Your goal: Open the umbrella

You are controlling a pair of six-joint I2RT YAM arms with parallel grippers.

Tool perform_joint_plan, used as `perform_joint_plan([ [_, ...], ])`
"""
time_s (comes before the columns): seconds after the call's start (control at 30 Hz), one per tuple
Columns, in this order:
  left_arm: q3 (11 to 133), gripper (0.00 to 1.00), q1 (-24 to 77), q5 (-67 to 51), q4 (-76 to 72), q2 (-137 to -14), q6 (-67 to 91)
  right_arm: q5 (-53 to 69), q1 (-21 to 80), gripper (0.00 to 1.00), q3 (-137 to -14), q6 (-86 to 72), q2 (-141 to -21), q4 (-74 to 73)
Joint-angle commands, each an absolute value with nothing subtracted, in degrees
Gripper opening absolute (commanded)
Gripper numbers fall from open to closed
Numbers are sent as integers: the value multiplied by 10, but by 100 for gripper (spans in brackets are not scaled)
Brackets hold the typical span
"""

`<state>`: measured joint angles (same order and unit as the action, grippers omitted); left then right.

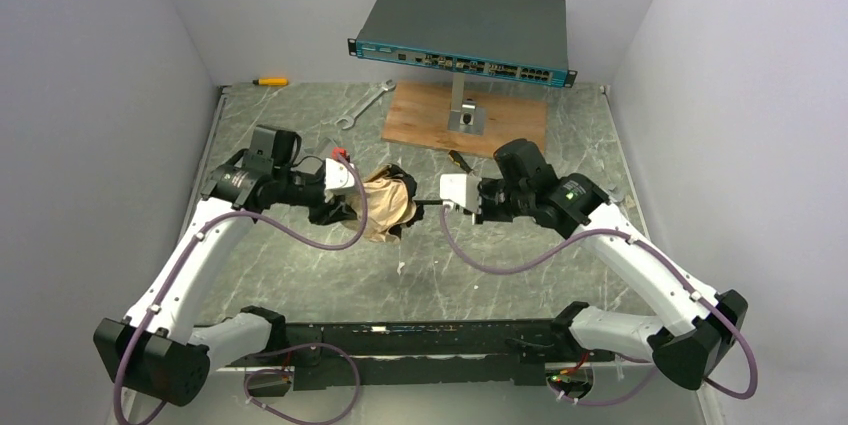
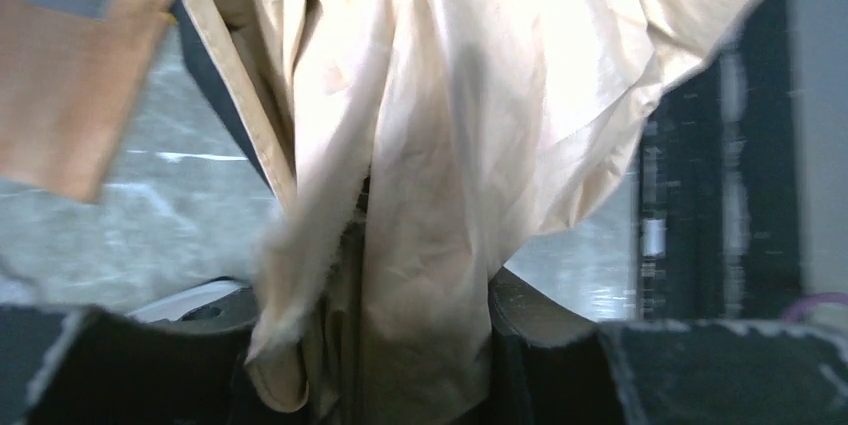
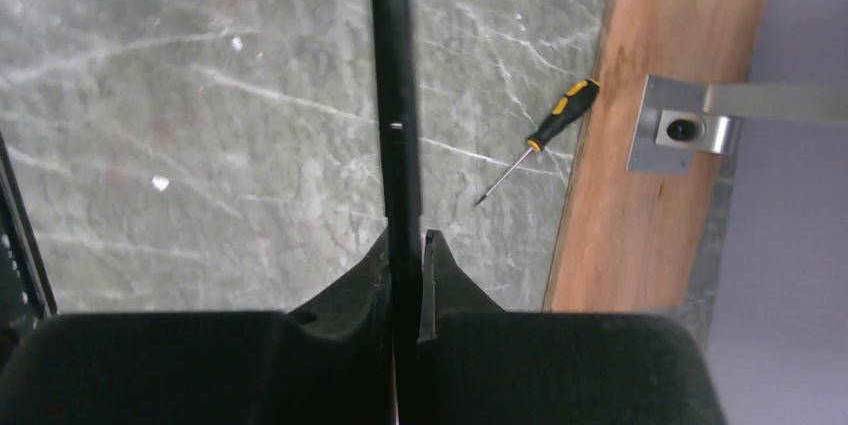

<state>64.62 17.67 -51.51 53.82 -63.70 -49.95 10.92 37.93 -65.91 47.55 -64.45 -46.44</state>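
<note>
The umbrella (image 1: 385, 207) hangs between my two grippers above the middle of the table, its cream-beige fabric bunched and its black lining showing at the edges. My left gripper (image 1: 340, 207) is shut on the bunched cream fabric (image 2: 440, 245), which fills the left wrist view. My right gripper (image 1: 447, 203) is shut on the umbrella's thin black shaft (image 3: 397, 125), which runs straight up from between the fingers (image 3: 350, 290) in the right wrist view. The shaft (image 1: 428, 202) spans the gap between the right gripper and the canopy. The ribs are hidden under the fabric.
A dark-grey network switch (image 1: 465, 30) stands on a metal post over a wooden board (image 1: 430, 115) at the back. A wrench (image 1: 362, 105) lies back left, a yellow tool (image 1: 270, 81) by the back wall, and a yellow-black screwdriver (image 3: 540, 137) beside the board.
</note>
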Motion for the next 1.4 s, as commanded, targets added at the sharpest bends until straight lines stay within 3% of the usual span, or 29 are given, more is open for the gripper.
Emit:
perform_joint_plan([
  [0.0, 655, 5, 177, -540, 518, -627, -513, 53, 382, 0, -659, 530, -624, -430],
  [0.03, 657, 21, 176, -527, 518, -627, -498, 45, 382, 0, -662, 540, -624, -431],
  [0.13, 681, 91, 177, -501, 552, -621, -508, 26, 383, 0, -677, 584, -628, -447],
  [0.17, 690, 98, 178, -498, 545, -608, -490, 21, 384, 0, -682, 594, -628, -451],
  [0.2, 699, 99, 178, -498, 531, -594, -467, 16, 387, 0, -687, 603, -631, -455],
  [0.37, 711, 100, 178, -515, 435, -530, -408, -27, 410, 0, -699, 661, -644, -472],
  [0.5, 736, 100, 184, -543, 412, -565, -355, -61, 438, 0, -693, 713, -642, -439],
  [0.67, 789, 77, 246, -516, 427, -656, -327, -73, 470, 0, -708, 754, -647, -410],
  [0.83, 752, 76, 313, -469, 355, -685, -317, -85, 497, 0, -723, 783, -658, -404],
  [1.07, 757, 71, 400, -393, 362, -747, -345, -83, 522, 0, -709, 814, -649, -388],
  [1.23, 745, 52, 411, -375, 358, -784, -321, -83, 534, 0, -706, 815, -639, -362],
  [1.37, 749, 15, 412, -370, 353, -801, -297, -71, 538, 0, -690, 817, -620, -355],
])
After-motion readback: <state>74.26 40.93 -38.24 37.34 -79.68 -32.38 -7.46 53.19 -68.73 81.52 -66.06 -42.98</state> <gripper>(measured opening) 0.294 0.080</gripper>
